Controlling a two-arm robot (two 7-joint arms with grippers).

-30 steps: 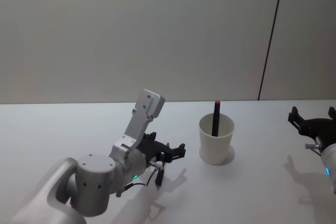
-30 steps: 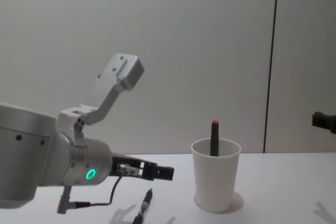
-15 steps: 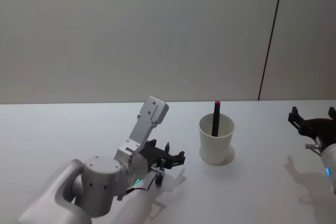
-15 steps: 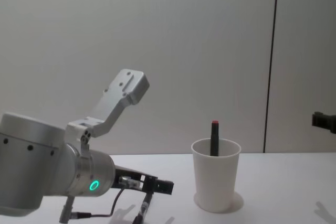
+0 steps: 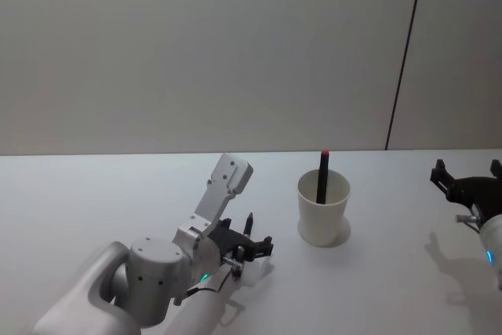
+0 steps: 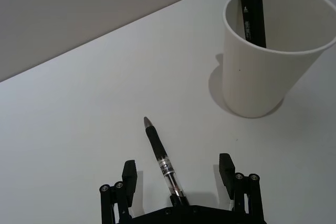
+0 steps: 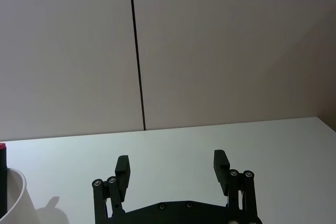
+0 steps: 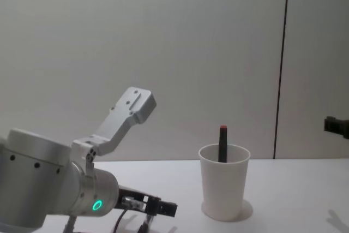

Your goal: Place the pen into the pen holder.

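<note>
Two pens are on show. The pen (image 6: 163, 161) that lies loose is flat on the white table (image 5: 118, 186), off to the left of the paper cup (image 5: 322, 209) and well apart from it. It has a dark grip and a clear barrel with a dark band. Its tip points away from the robot, toward the back of the table.

The left gripper (image 6: 177, 165) is down low at the table. Its two fingers (image 6: 129, 170) are spread wide, one on each side of the barrel. In the left wrist view there is bare table between each finger and the pen, so nothing is gripped. The rear end of the pen runs under the gripper's body and is hidden there. From the head view the pen's tip (image 5: 249, 220) pokes out just beyond the left gripper (image 5: 252, 242).

The cup (image 6: 262, 72) stands upright ahead of the gripper and to its right, its rim facing up. A second pen (image 5: 322, 174), black with a red top, leans inside it and sticks out above the rim (image 8: 222, 143).

The right gripper (image 7: 171, 159) hangs above the table at the far right, well away from the cup, with its fingers also spread wide and nothing between them. In the head view the right gripper (image 5: 467, 172) sits at the picture's right edge.
</note>
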